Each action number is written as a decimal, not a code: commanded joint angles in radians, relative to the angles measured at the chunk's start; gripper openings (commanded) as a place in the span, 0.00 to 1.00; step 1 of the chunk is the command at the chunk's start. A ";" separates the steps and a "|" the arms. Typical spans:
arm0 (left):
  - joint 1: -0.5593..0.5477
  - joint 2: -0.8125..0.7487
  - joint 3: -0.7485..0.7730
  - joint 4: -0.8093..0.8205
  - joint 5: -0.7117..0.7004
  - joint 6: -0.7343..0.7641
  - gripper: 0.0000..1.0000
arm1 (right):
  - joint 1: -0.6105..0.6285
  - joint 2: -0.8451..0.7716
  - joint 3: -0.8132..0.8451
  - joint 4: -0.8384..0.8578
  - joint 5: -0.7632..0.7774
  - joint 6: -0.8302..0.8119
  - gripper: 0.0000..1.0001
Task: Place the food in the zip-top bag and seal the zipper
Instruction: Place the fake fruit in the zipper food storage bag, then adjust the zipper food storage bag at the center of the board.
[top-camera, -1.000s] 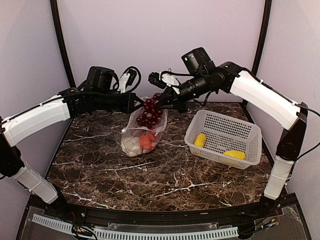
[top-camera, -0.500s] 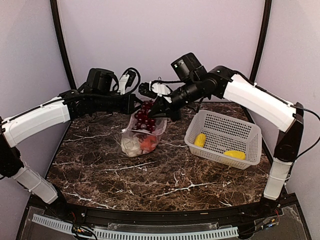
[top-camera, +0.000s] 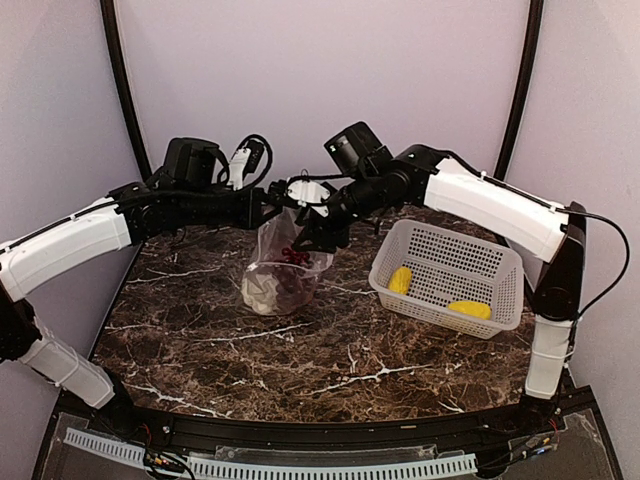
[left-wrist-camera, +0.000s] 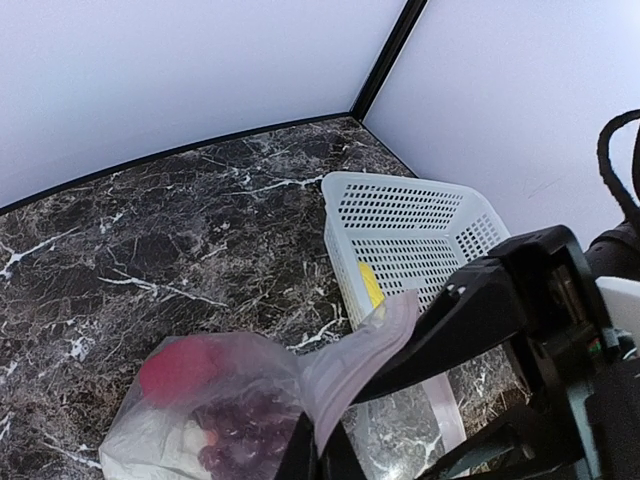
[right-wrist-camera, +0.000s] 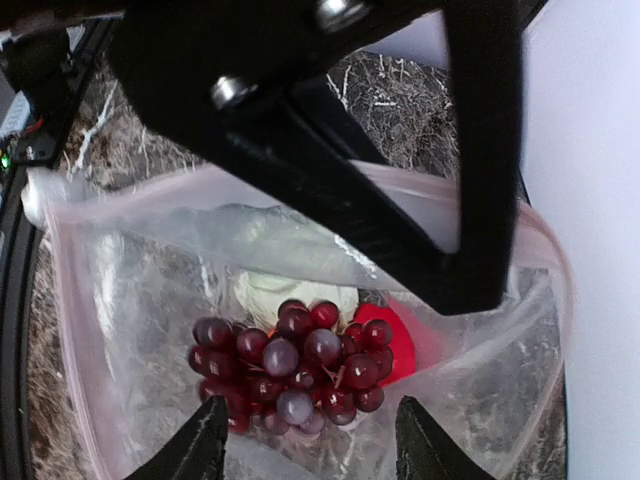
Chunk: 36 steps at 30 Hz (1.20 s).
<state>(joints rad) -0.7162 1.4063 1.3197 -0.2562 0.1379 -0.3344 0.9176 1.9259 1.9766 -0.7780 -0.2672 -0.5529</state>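
The clear zip-top bag (top-camera: 280, 268) hangs upright over the marble table, mouth open. My left gripper (left-wrist-camera: 322, 460) is shut on its rim, pinching the pinkish zipper (left-wrist-camera: 372, 343) strip. The right gripper (right-wrist-camera: 315, 445) hovers open just above the mouth, and the dark purple grapes (right-wrist-camera: 295, 365) lie loose inside the bag below its spread fingers. Under the grapes sit the white-green cabbage (right-wrist-camera: 268, 290) and a red piece (right-wrist-camera: 405, 340). Two yellow pieces (top-camera: 400, 279) (top-camera: 470, 309) lie in the white basket (top-camera: 505, 268).
The perforated basket (left-wrist-camera: 395, 205) stands at the right of the table, close beside the bag and the right arm. The booth's back and side walls (top-camera: 320, 90) rise right behind the two wrists.
My right gripper carried the grapes leftward and down to the bag's mouth, then opened. The grapes now lie inside the bag. The left gripper has kept its hold on the rim.
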 joint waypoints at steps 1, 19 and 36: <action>-0.005 -0.052 -0.028 0.012 -0.014 -0.001 0.01 | 0.009 -0.117 -0.022 -0.012 -0.129 -0.025 0.62; -0.005 -0.052 -0.036 0.007 -0.033 0.018 0.01 | 0.036 -0.115 -0.096 -0.214 -0.052 -0.300 0.61; -0.005 -0.049 0.025 -0.060 -0.040 0.078 0.01 | 0.108 -0.073 0.181 -0.191 0.018 -0.311 0.00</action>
<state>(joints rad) -0.7162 1.3888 1.3056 -0.2768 0.1150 -0.2966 1.0126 1.9442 2.0838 -1.0531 -0.2104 -0.8749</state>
